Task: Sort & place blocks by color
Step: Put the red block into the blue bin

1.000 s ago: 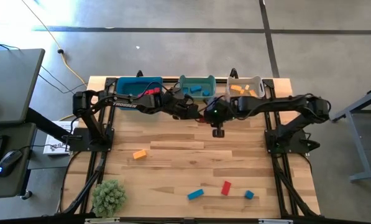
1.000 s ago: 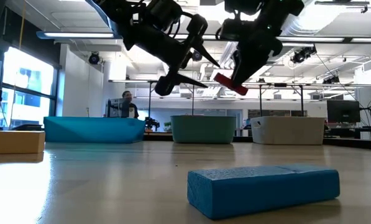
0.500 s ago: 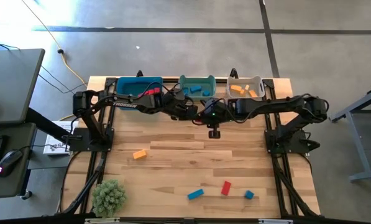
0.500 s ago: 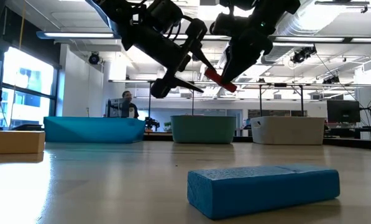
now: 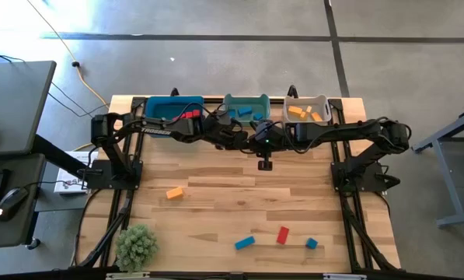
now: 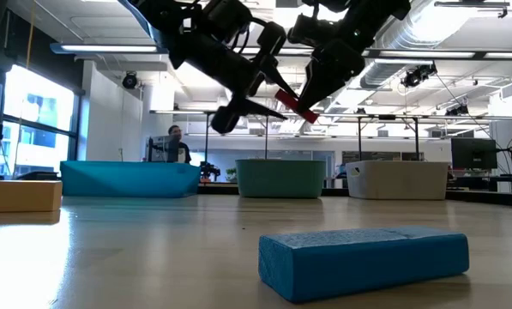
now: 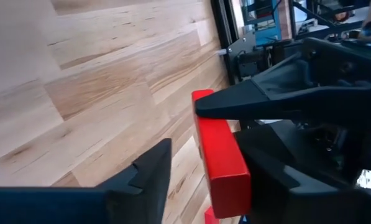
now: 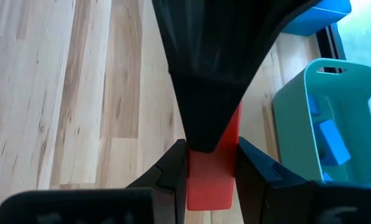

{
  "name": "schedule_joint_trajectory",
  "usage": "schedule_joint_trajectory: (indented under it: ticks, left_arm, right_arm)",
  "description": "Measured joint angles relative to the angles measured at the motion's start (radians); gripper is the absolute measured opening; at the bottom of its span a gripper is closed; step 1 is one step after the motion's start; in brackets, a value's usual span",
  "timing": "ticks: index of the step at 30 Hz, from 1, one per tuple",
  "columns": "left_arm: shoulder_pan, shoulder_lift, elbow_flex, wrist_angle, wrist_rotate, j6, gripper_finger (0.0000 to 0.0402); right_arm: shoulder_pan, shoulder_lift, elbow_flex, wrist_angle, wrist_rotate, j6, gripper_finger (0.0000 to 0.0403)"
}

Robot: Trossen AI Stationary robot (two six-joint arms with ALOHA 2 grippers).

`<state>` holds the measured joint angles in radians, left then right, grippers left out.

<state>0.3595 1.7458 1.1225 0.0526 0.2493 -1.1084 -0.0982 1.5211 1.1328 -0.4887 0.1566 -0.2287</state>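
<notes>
Above the table's far middle, in front of the bins, my right gripper [image 6: 305,96] is shut on a red bar block [image 6: 296,107]. My left gripper [image 6: 277,96] comes from the left and is open, its fingers standing on either side of the block's free end. In the left wrist view the block [image 7: 221,158] has a clear gap to one toothed finger [image 7: 145,177]. Loose on the near table lie an orange block [image 5: 174,192], a blue bar [image 5: 244,243], a red block [image 5: 282,235] and a blue cube [image 5: 311,243]. My right gripper pinches one end of the red block [image 8: 210,186] between its two fingers [image 8: 173,171], which lie on the block's two opposite sides. It slants down from the table's right. The block is lifted clear and tilted, its free end reaching toward my left gripper. My left gripper has one finger [image 8: 201,93] lying over the block's face; whether it touches, I cannot tell.
At the far edge stand three bins: a blue one [image 5: 169,106], a teal one [image 5: 245,99] with blue blocks, and a white one [image 5: 305,103] with orange blocks. A green plant [image 5: 136,247] sits at the near left corner. Bare wood lies between.
My right gripper has tipped and carried the red block a little toward the table's left, in between my left gripper's fingers. The left fingers have drawn closer together around the block.
</notes>
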Motion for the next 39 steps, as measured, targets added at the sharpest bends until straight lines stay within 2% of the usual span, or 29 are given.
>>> schedule_joint_trajectory:
  ticks: [8,13,18,21,24,28,39]
  left_arm:
    - [-0.001,0.0,0.0,0.018,0.0,0.039,0.007]
    - [0.0,0.0,0.0,0.017,-0.015,0.068,0.0038]
    - [-0.001,0.0,0.0,0.016,-0.037,0.103,0.0036]
    - [-0.001,0.0,0.0,0.016,-0.043,0.146,0.0036]
    - [-0.001,0.0,0.0,0.005,-0.063,0.181,0.0036]
    - [0.002,0.001,0.0,-0.055,-0.12,0.229,0.0036]
    - [0.092,-0.016,-0.002,-0.235,-0.151,0.416,0.0036]
  right_arm:
    - [0.0,0.0,0.0,0.001,0.001,-0.001,0.0075]
    - [-0.001,0.0,0.0,0.0,0.012,-0.005,0.0075]
    - [0.0,0.0,0.0,-0.001,0.009,-0.004,0.0083]
    - [-0.001,-0.001,0.0,-0.005,0.01,0.005,0.0114]
    - [0.001,-0.001,0.0,-0.018,0.057,0.033,0.0145]
    - [0.0,-0.001,0.0,-0.045,0.08,0.08,0.0172]
    - [0.0,-0.001,0.0,-0.062,0.086,0.221,0.018]
